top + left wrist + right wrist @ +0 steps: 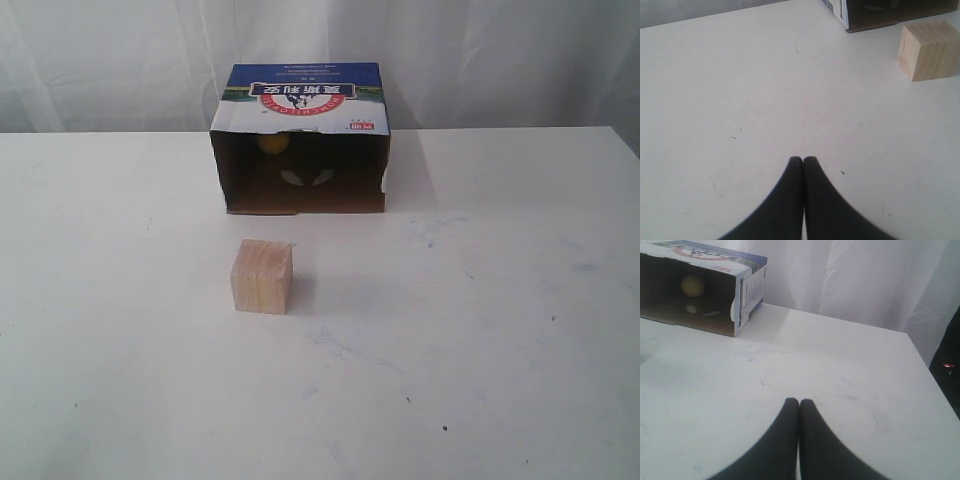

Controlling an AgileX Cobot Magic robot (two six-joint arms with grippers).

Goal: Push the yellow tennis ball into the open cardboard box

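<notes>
The open cardboard box (300, 100) lies on its side at the back of the white table, its dark mouth facing the front; it also shows in the right wrist view as box (747, 285). The yellow tennis ball (273, 144) rests inside it, deep in the shadow, seen too as ball (692, 285). My left gripper (803, 160) is shut with nothing in it, over bare table well away from the box corner (890, 12). My right gripper (799, 402) is also shut and empty, off to the box's right side. Neither gripper shows in the exterior view.
A pale wooden cube (263, 276) stands on the table in front of the box mouth, also seen as cube (929, 50). White curtains hang behind the table. The table's right edge (932, 375) runs near the right gripper.
</notes>
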